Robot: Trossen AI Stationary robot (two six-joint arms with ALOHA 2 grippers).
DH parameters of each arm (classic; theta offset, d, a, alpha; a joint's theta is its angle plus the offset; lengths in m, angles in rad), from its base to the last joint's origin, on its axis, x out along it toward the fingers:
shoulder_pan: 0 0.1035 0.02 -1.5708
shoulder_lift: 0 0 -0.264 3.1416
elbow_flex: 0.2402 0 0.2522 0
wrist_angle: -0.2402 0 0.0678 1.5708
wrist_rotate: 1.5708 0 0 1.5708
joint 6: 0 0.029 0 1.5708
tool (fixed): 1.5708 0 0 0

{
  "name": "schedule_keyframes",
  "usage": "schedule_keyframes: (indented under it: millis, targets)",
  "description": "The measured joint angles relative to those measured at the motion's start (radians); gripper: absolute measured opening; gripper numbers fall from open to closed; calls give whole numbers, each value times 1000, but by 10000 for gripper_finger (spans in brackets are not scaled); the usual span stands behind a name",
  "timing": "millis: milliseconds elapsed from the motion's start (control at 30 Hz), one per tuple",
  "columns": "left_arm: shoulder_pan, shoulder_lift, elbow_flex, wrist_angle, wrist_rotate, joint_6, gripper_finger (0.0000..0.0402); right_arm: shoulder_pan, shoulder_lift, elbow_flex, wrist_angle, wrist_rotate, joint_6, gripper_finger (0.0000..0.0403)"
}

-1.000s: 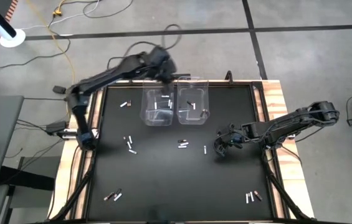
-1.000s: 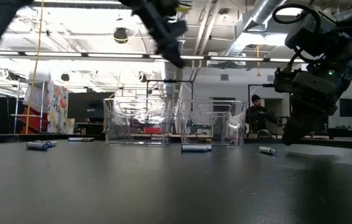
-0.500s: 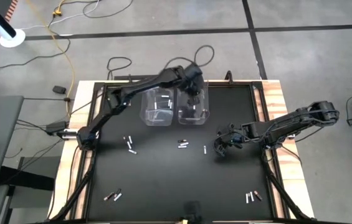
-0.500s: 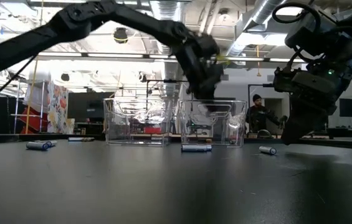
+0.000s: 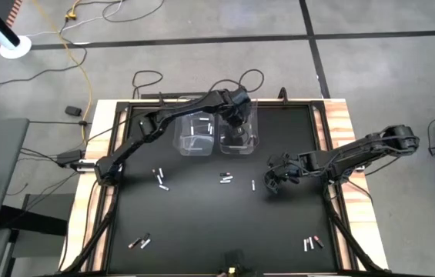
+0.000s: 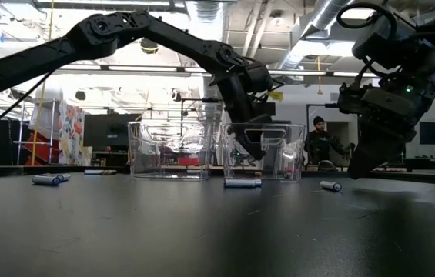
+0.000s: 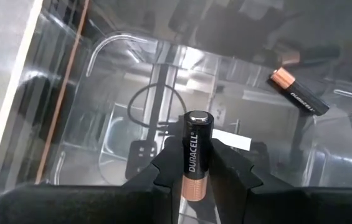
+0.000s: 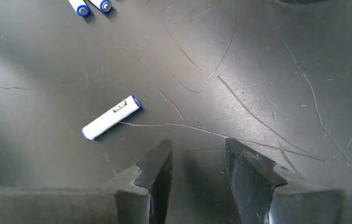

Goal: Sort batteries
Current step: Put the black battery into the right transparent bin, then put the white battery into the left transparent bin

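Drop-off step, I'd say. Left hand [image 7: 197,171] clamped on copper-and-black battery [image 7: 197,149], hanging inside right clear bin [image 5: 238,127], one matching cell [image 7: 299,91] already lying there. Next move: just let go, lift clear of rim. Right hand [image 8: 195,163] open, hovering low over table [image 5: 202,223] near white battery [image 8: 111,117], probably next pick.

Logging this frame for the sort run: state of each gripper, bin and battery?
left gripper: shut on copper-and-black battery, inside right bin
right gripper: open, empty, low over the table
white battery: lying loose beside right gripper
left bin: upright, batteries inside
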Motion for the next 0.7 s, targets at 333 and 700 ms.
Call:
schedule_keyframes:
  millis: [333, 700]
  targets:
    - [1, 0, 0, -22, 0, -8, 67, 0, 0, 0, 0, 0, 0, 163]
    - [1, 0, 0, -31, 0, 2, 118, 0, 0, 0, 0, 0, 0, 163]
